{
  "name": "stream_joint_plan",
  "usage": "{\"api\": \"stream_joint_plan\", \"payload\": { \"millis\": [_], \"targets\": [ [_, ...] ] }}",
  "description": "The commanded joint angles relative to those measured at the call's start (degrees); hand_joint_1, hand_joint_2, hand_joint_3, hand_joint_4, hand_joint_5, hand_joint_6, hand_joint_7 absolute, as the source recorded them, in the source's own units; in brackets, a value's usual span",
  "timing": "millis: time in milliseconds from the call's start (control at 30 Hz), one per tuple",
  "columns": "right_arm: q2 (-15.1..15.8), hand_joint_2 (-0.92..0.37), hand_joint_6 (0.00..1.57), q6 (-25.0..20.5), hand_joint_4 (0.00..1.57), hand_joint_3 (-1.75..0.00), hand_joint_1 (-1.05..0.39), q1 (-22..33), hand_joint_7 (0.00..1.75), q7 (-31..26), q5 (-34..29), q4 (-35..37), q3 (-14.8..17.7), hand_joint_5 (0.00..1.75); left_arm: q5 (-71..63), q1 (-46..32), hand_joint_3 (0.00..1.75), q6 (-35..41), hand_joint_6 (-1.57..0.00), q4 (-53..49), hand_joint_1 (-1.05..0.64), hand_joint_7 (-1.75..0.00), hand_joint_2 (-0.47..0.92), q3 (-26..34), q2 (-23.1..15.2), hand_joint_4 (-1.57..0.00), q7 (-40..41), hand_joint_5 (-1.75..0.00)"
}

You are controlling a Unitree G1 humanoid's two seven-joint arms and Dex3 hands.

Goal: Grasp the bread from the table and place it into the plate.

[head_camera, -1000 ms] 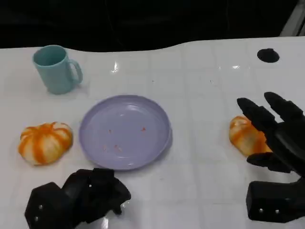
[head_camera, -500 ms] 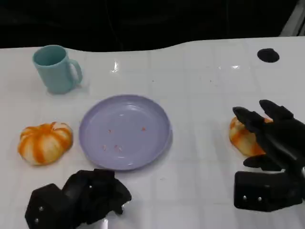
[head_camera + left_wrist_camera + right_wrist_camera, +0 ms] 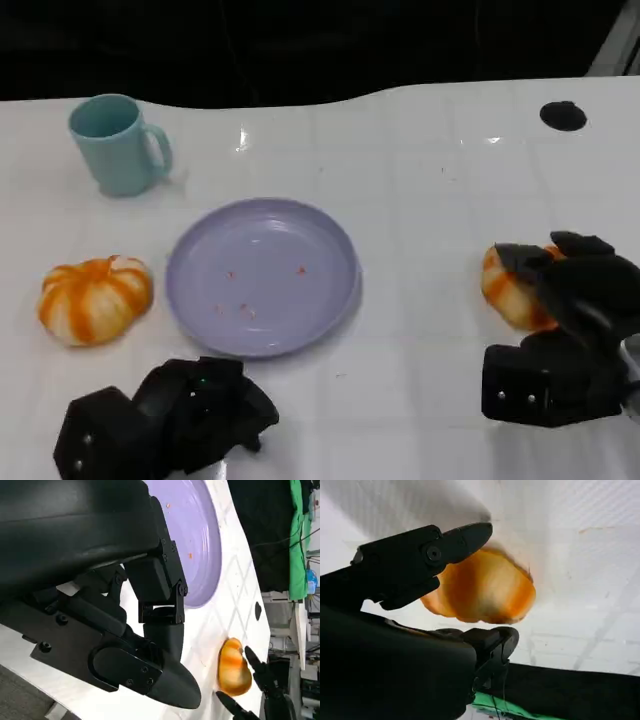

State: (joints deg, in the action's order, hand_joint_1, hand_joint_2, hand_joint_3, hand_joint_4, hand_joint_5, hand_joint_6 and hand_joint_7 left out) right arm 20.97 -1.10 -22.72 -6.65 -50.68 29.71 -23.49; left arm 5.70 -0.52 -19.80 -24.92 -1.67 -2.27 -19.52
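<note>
Lower now, the right hand point(image 3: 572, 300) curls its fingers point(image 3: 445, 545) around the bread point(image 3: 508, 288), which lies on the desk point(image 3: 430, 180) right of the plate point(image 3: 262, 275). Left hand point(image 3: 190, 415) rests clenched.

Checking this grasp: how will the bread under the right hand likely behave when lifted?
The bread looks rounded and glossy, so it may slip or roll between the right hand's fingers. It appears small and probably light. Whether it squashes can't be judged.
</note>
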Motion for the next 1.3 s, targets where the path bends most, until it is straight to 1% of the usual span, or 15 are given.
{"api": "stream_joint_plan", "payload": {
  "millis": [33, 67, 100, 200, 233, 300, 367, 400, 500, 633, 933, 1000, 1033, 1133, 1300],
  "targets": [
    [0.1, -0.83, 0.58, 1.1, 0.56, 0.00, -0.31, -2.1, 0.06, -2.7, 1.7, 3.2, 0.3, 0.15, -0.4, -0.9, 0.00, 0.8, -1.29, 0.4, -1.04, -0.77, 0.84, 0.3, -0.8, -0.86, 0.6, -1.53],
    [-0.4, -0.83, 0.69, 2.7, 0.73, 0.00, -0.25, -2.2, 0.07, -4.6, 3.0, 4.3, 1.1, 0.17, -0.4, -0.9, 0.00, 0.9, -1.29, 0.4, -1.04, -0.77, 0.84, 0.3, -0.8, -0.86, 0.6, -1.53],
    [-0.7, -0.85, 0.91, 4.2, 1.00, -0.01, -0.17, -2.3, 0.12, -6.7, 4.0, 5.4, 1.5, 0.32, -0.3, -0.9, 0.00, 0.9, -1.29, 0.4, -1.04, -0.77, 0.84, 0.4, -0.8, -0.86, 0.5, -1.53],
    [-0.7, -0.88, 1.27, 7.4, 1.00, -0.01, -0.08, -2.9, 0.09, -10.9, 4.7, 7.8, 1.0, 1.29, -0.4, -0.8, 0.00, 0.7, -1.29, 0.3, -1.05, -0.77, 0.84, 0.4, -0.8, -0.87, 0.5, -1.52],
    [-0.5, -0.89, 1.33, 8.2, 0.97, -0.01, -0.06, -3.0, 0.10, -11.9, 4.7, 8.3, 0.7, 1.48, -0.4, -0.8, 0.00, 0.6, -1.29, 0.3, -1.05, -0.77, 0.84, 0.4, -0.8, -0.87, 0.5, -1.52],
    [-0.4, -0.89, 1.39, 9.8, 0.91, -0.01, -0.04, -3.2, 0.17, -14.8, 4.4, 9.2, 0.2, 1.68, -0.4, -0.9, 0.00, 0.8, -1.29, 0.4, -1.05, -0.77, 0.84, 0.4, -0.8, -0.87, 0.6, -1.52],
    [-0.6, -0.89, 1.10, 10.8, 0.87, -0.02, -0.02, -3.5, 0.83, -17.1, 4.4, 10.3, 0.0, 1.73, -0.4, -0.8, 0.00, 0.9, -1.29, 0.5, -1.05, -0.77, 0.84, 0.4, -0.8, -0.87, 0.7, -1.52],
    [-0.6, -0.89, 0.97, 11.1, 0.86, -0.02, -0.03, -3.7, 1.07, -17.7, 4.4, 10.8, -0.1, 1.74, -0.4, -0.8, 0.00, 0.9, -1.29, 0.4, -1.05, -0.77, 0.84, 0.4, -0.8, -0.87, 0.7, -1.52],
    [-0.7, -0.88, 0.86, 12.2, 0.85, -0.02, -0.03, -4.0, 1.30, -19.9, 4.5, 11.9, -0.3, 1.75, -0.4, -0.8, 0.00, 1.2, -1.30, 0.6, -1.05, -0.76, 0.84, 0.4, -0.7, -0.87, 0.7, -1.52],
    [-1.0, -0.89, 0.80, 13.1, 0.83, -0.04, -0.03, -4.2, 1.45, -22.4, 4.9, 12.9, -0.1, 1.75, -0.5, -0.9, 0.00, 1.5, -1.30, 1.0, -1.05, -0.76, 0.84, 0.3, -0.6, -0.87, 0.8, -1.52],
    [-2.3, -0.91, 0.83, 17.1, 0.87, -0.10, -0.01, -4.1, 1.51, -28.1, 6.3, 12.6, 0.5, 1.75, -0.3, -0.6, 0.00, 0.8, -1.30, 0.1, -1.04, -0.76, 0.84, 0.5, -0.5, -0.87, 0.5, -1.51],
    [-2.6, -0.61, 0.82, 18.0, 0.89, -0.71, -0.01, -4.0, 1.54, -28.2, 6.8, 12.0, 0.6, 1.75, -0.3, -0.4, 0.00, 0.8, -1.30, -0.1, -1.04, -0.77, 0.84, 0.6, -0.5, -0.86, 0.6, -1.51],
    [-2.8, -0.50, 0.81, 18.4, 0.90, -0.93, 0.00, -4.0, 1.56, -28.1, 7.0, 11.6, 0.7, 1.75, -0.5, -0.4, 0.00, 0.9, -1.30, -0.1, -1.04, -0.77, 0.84, 0.6, -0.5, -0.86, 0.8, -1.52],
    [-3.0, -0.38, 0.82, 20.1, 0.92, -1.12, 0.02, -3.9, 1.57, -28.7, 7.1, 10.3, 0.6, 1.75, -0.6, -0.2, 0.00, 1.2, -1.29, -0.1, -1.04, -0.78, 0.84, 0.6, -0.6, -0.86, 0.8, -1.52],
    [-3.9, -0.33, 0.83, 21.9, 0.96, -1.21, 0.01, -3.4, 1.55, -27.7, 7.0, 6.2, 0.1, 1.75, -0.7, 0.0, 0.00, 0.6, -1.29, -0.8, -1.04, -0.77, 0.84, 0.6, -0.6, -0.87, 0.6, -1.53]
  ]
}}
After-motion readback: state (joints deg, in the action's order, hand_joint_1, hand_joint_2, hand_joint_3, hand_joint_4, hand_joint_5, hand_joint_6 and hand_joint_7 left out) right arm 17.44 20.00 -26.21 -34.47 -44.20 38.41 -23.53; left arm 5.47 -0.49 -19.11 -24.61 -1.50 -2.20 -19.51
